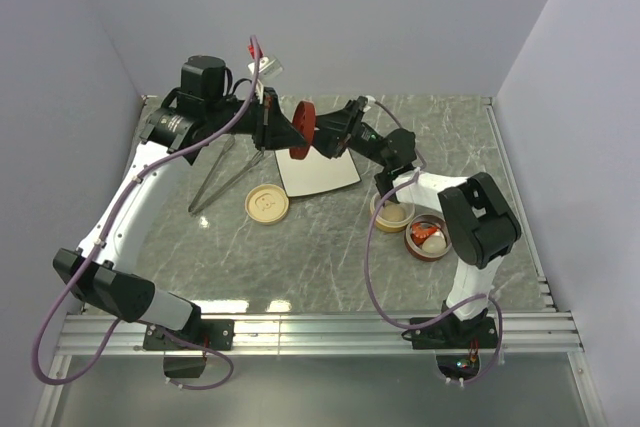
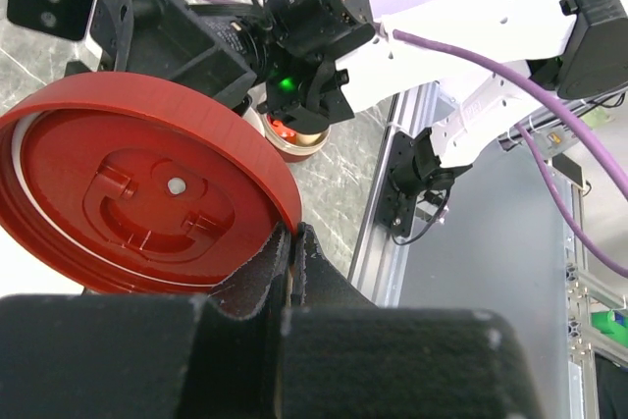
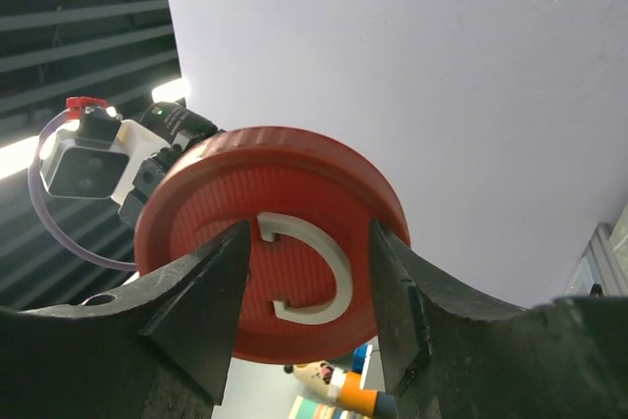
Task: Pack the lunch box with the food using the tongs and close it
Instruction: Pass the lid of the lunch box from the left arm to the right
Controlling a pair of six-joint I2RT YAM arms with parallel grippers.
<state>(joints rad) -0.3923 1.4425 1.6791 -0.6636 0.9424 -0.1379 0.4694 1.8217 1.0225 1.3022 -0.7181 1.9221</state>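
The lunch box's red round lid (image 1: 303, 130) hangs on edge above the table, my left gripper (image 2: 292, 233) shut on its rim. The lid's hollow underside (image 2: 137, 203) faces the left wrist camera. My right gripper (image 3: 304, 272) stands open against the lid's ribbed top (image 3: 275, 174), one finger (image 3: 201, 291) on each side of the white C-shaped handle (image 3: 329, 267), which opens to the left in the right wrist camera. The red box bowl (image 1: 428, 237) holds the white egg and the red-orange shrimp. The silver tongs (image 1: 222, 175) lie on the table, left of the plate.
A white square plate (image 1: 322, 175) lies under the two grippers. A beige round lid (image 1: 267, 203) lies in front of it, and a beige bowl (image 1: 392, 213) sits beside the red bowl, close under the right arm. An aluminium rail (image 1: 320, 327) runs along the near edge.
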